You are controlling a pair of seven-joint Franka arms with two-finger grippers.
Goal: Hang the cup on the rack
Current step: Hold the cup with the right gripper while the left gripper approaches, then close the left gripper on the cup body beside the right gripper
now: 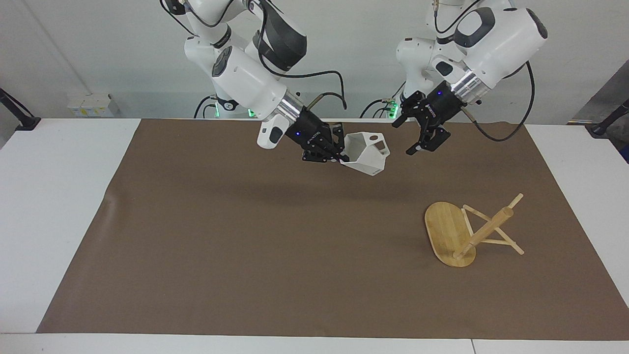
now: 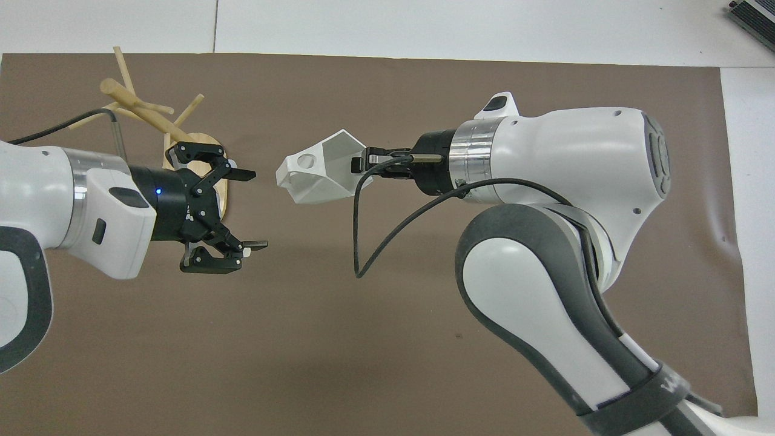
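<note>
the right gripper (image 1: pixel 342 156) is clamped on the rim of the white faceted cup (image 1: pixel 367 153), holding it tilted in the air over the brown mat (image 1: pixel 245 236), its pierced handle pointing toward the left gripper (image 1: pixel 409 135). that gripper hangs just beside the cup with fingers spread wide and nothing in them. the bamboo mug rack (image 1: pixel 469 231) stands on the mat toward the left arm's end.

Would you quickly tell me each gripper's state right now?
Left gripper: open, holding nothing, in the air beside the cup.
Right gripper: shut on the cup.
</note>
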